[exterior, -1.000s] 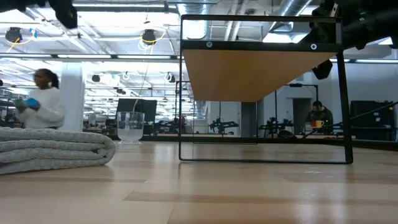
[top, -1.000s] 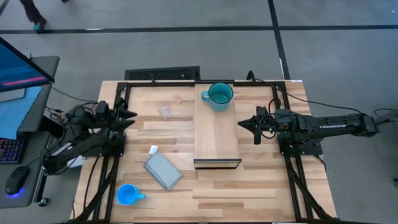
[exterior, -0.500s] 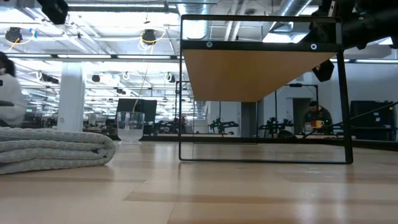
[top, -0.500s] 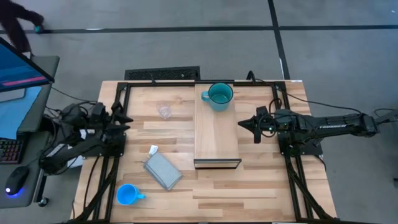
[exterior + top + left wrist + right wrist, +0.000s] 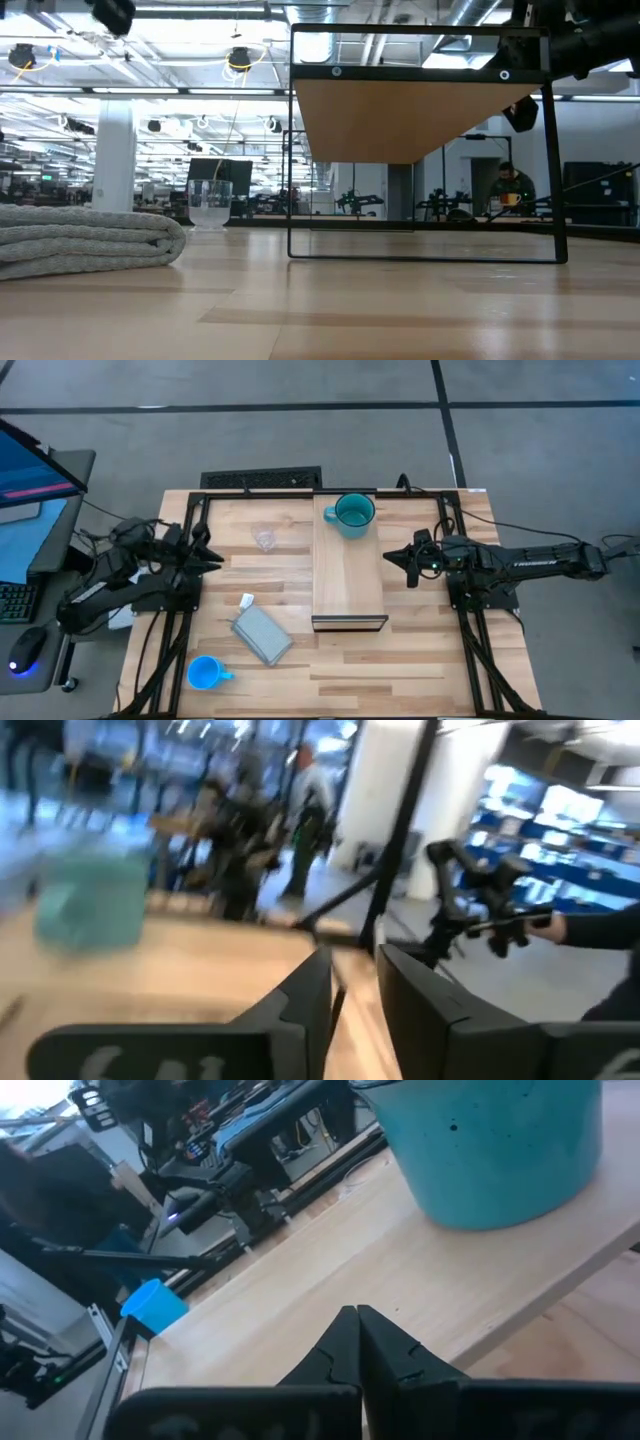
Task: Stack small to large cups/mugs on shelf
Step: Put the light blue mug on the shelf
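The teal mug [image 5: 354, 513] stands upright on the far end of the pale wooden shelf [image 5: 348, 585]; it also shows in the right wrist view [image 5: 500, 1150]. The tiny clear glass cup [image 5: 265, 538] stands on the table left of the shelf, as the low view [image 5: 210, 205] also shows. The blue mug [image 5: 205, 673] stands near the table's front left corner. My left gripper [image 5: 216, 554] hovers at the table's left edge, slightly open and empty. My right gripper [image 5: 388, 558] hovers just right of the shelf, shut and empty.
A folded grey towel [image 5: 261, 634] lies between the blue mug and the shelf, and fills the left of the low view [image 5: 90, 245]. A small white scrap [image 5: 246, 600] lies by it. Bare table lies in front of the shelf and to its right.
My left gripper has drawn back a little toward the table's left edge, then come back toward the right, still above the table. My right arm and the cups have kept still. A person in the room behind has walked out of view.
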